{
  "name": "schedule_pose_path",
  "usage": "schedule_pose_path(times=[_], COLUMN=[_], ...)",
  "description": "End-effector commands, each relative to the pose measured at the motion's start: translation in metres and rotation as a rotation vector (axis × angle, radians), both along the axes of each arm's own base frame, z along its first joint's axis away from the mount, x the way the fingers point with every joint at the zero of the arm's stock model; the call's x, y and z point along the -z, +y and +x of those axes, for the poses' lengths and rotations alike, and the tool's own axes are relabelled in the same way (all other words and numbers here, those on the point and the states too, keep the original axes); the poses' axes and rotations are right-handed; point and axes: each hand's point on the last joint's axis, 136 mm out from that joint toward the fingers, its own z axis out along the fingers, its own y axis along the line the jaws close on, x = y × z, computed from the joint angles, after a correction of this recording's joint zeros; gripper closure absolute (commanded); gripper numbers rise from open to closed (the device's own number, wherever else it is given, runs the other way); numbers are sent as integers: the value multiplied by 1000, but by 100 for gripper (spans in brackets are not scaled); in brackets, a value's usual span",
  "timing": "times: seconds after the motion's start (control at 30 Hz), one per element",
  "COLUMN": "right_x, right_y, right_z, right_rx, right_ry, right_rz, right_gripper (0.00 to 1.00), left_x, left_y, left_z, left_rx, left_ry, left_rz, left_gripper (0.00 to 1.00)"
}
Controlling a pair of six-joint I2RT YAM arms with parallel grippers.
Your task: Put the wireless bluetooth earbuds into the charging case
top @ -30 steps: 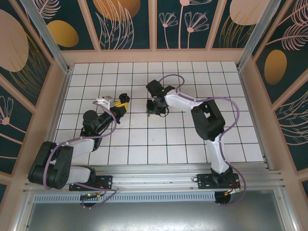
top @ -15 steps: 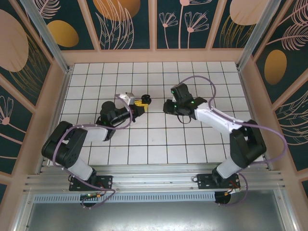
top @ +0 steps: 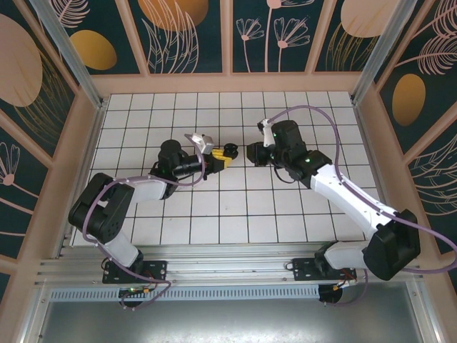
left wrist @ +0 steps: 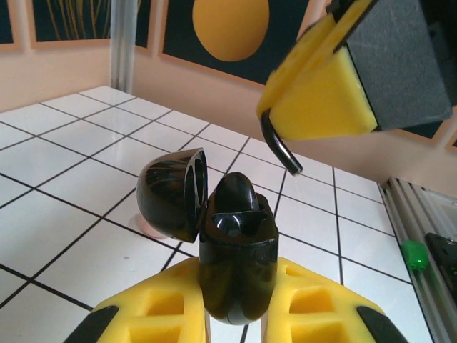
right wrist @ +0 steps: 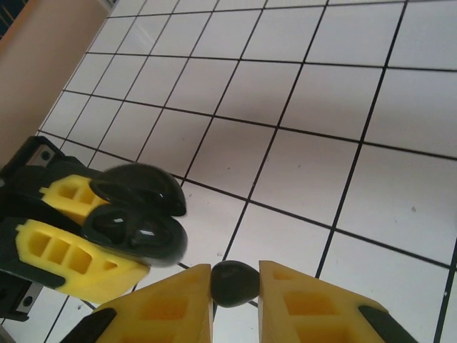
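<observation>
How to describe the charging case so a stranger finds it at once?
Look at the middle of the white tiled table, where both arms reach. The charging case is the glossy black shell pinched in the left gripper; its domed lid stands open, unlike the tiny black earbud in the right gripper.

The left arm (top: pixel 139 190) and the right arm (top: pixel 350 199) have white links between bulky black joints. A purple cable (top: pixel 314 109) loops along each. Their fingers (right wrist: pixel 307 307) are yellow blocks with moulded hollow pockets. Black base plates (top: pixel 136 270) carry both.
</observation>
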Motion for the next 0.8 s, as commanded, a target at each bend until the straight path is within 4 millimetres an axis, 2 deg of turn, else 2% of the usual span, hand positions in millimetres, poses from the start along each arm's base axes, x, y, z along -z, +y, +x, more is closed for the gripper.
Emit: schedule_pose_path(times=[0.0,0.27,0.47,0.77], right_x=[-36,-55,-45,-31], right_y=[8,34,46,51], right_z=[2,-3,-2,2], right_rx=[-77,-189,-229,-229], right_ry=[-119,-202,-190,-176], right_rz=[17,80,56,41], right_gripper=[79,79,80,80], left_x=[1,-4,-11,-21], left_y=[-8,-13,-13,-13], left_z=[-7,-8,-8,-6], left_rx=[79,122,121,117], left_ry=[-5,1,-5,-16], left_rz=[12,7,-22,-54], left_gripper=[92,92,92,92])
